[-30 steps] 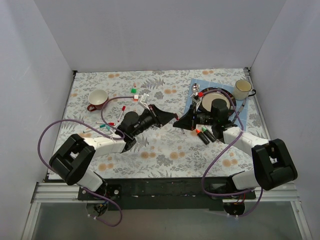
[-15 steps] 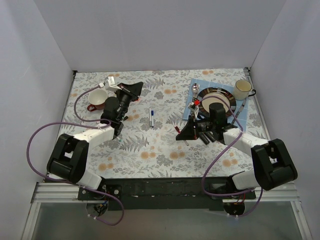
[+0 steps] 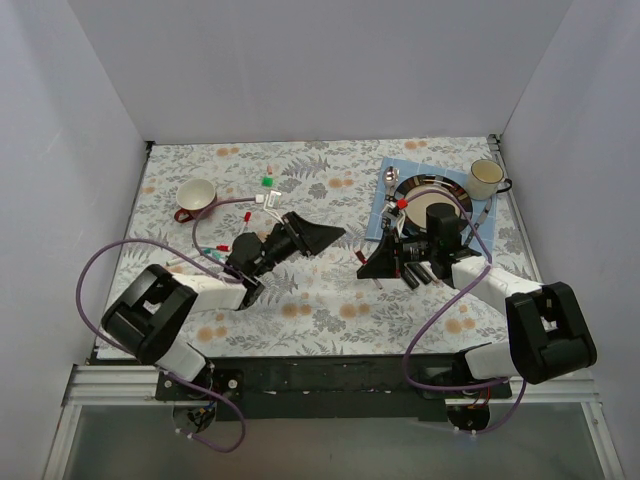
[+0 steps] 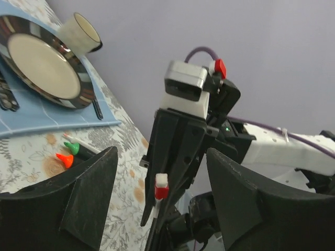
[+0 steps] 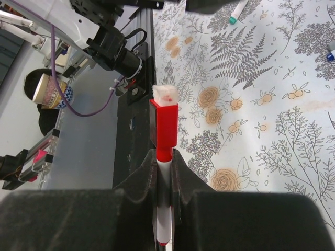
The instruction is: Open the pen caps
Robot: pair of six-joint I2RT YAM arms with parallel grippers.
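Note:
My right gripper [image 5: 164, 172] is shut on a white-barrelled pen [image 5: 163, 222] whose red cap [image 5: 166, 128] sticks out past the fingertips. In the left wrist view that red cap [image 4: 161, 191] points towards my left gripper [image 4: 162, 206], which stands open and level with it, the cap a short way off and untouched. From above, the left gripper [image 3: 335, 238] and right gripper [image 3: 365, 268] face each other at mid-table. Several more pens [image 3: 268, 200] and loose pen caps [image 3: 267, 182] lie at the back left. Two black pens [image 4: 78, 150] with green and orange caps lie near the plate.
A red cup [image 3: 195, 197] stands at the back left. A plate [image 3: 450, 190] with cutlery sits on a blue napkin [image 3: 383, 218] at the back right, a yellow mug [image 3: 487, 178] beside it. A teal-capped pen [image 5: 234, 14] lies on the floral cloth.
My left arm swung from beside the red cup back to mid-table, and its jaws went from shut to open. The right gripper kept hold of its pen and hardly moved.

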